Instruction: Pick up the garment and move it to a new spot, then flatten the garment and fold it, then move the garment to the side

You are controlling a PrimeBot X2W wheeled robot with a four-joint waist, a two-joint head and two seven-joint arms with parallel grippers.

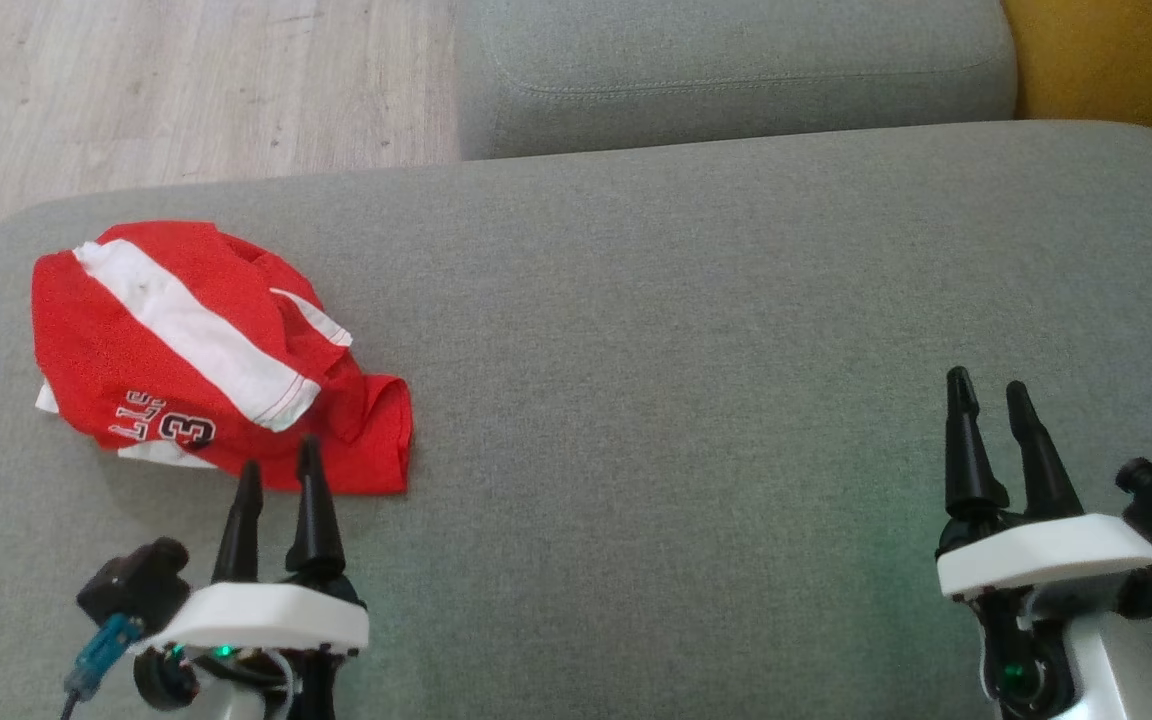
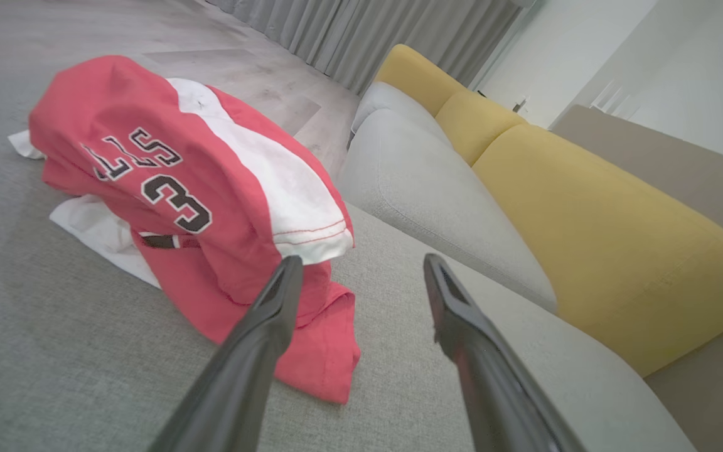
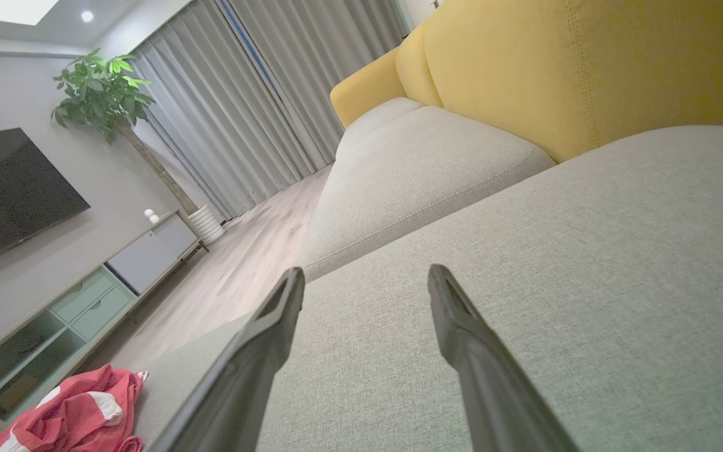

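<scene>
The garment [image 1: 206,350] is a red mesh jersey with a broad white panel and black lettering, lying crumpled at the left of the grey sofa cushion [image 1: 696,330]. My left gripper [image 1: 279,455] stands open just in front of its near hem, holding nothing. In the left wrist view the garment [image 2: 198,194] is heaped ahead and left of my left gripper [image 2: 361,267]. Far off at the lower right, my right gripper [image 1: 988,385] is open over bare cushion. The right wrist view shows my right gripper [image 3: 366,276] open, with the garment [image 3: 79,411] at the lower left.
A second grey seat cushion [image 1: 726,70] lies beyond the one I work on, with yellow back cushions [image 2: 594,207] to the right. Wooden floor [image 1: 166,90] lies past the cushion's far-left edge. A TV [image 3: 4,188], cabinet [image 3: 85,295] and potted plant [image 3: 104,88] stand across the room.
</scene>
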